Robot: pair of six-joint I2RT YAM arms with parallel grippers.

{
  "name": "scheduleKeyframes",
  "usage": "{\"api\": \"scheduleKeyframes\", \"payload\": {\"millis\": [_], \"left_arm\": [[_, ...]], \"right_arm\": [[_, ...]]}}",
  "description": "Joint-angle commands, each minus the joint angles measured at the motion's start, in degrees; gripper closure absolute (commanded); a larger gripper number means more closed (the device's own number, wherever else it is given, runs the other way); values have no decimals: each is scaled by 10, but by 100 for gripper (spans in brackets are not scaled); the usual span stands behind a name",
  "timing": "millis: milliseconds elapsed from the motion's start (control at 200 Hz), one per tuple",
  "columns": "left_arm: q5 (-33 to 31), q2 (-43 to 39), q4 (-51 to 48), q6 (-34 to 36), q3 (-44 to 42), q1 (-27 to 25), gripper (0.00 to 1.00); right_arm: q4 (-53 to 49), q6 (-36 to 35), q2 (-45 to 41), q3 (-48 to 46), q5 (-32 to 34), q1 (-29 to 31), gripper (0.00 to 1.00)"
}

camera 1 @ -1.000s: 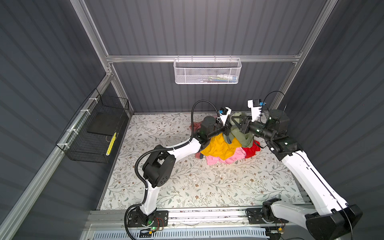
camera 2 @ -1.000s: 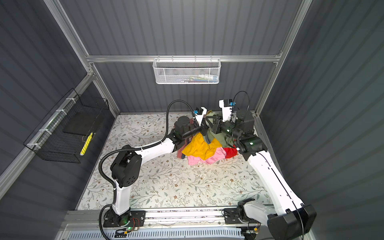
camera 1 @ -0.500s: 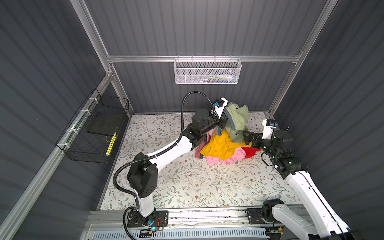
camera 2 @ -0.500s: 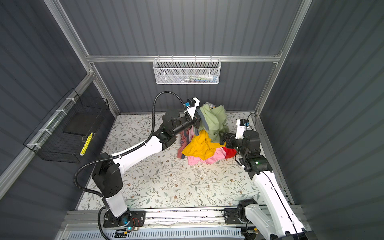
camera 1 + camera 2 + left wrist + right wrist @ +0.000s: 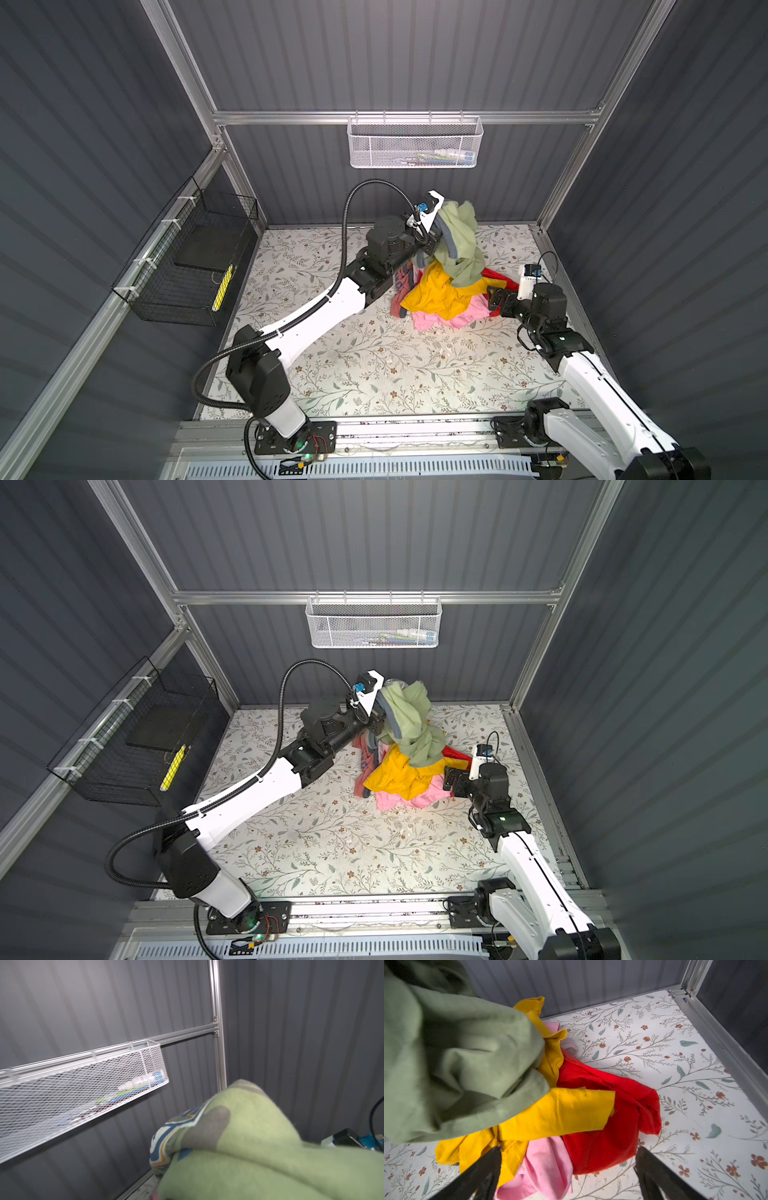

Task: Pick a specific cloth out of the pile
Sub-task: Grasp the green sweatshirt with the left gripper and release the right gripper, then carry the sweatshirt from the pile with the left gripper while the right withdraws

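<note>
Cloth (image 5: 461,241): held above pile (image 5: 436,297), far-right bench (image 5: 353,365), lower end draping it
Left gripper (image 5: 433,240): clamped on cloth, fingers hidden
Right gripper (image 5: 569,1152): jaws apart, beside pile
Around: mesh basket (image 5: 415,143) on back wall

The pile (image 5: 436,299) lies on the table (image 5: 374,365). The cloth (image 5: 459,237) hangs above the pile's rear, with its lower end on the pile's top. The left gripper (image 5: 434,241) is above the pile's rear left, at the cloth. The right gripper (image 5: 494,297) is just right of the pile. A mesh basket (image 5: 413,143) hangs behind and above the pile, and a wire basket (image 5: 187,266) hangs well to its left.
</note>
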Motion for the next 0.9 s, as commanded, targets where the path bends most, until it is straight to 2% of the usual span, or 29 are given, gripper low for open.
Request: {"api": "scheduleKeyframes", "payload": {"millis": [0,235,380,480,706,896], "left_arm": [[-90,-68,-9,49,-12,10,100],[-200,-142,-45,59,-69,48,100],[-233,-183,-88,30,-93,100,100],[-281,-208,-110,36,-114,112,100],[-372,-245,-156,48,-172,124,100],[-453,-249,-137,94,-234,138,100]], "right_arm": [[65,-22,-12,-29,28,-3,1],[191,-80,-23,-98,94,-3,1],[315,-105,17,-143,138,-8,1],[378,-116,63,-151,151,-10,1],[444,-148,161,-142,148,-11,1],[520,-160,190,-166,132,-11,1]]}}
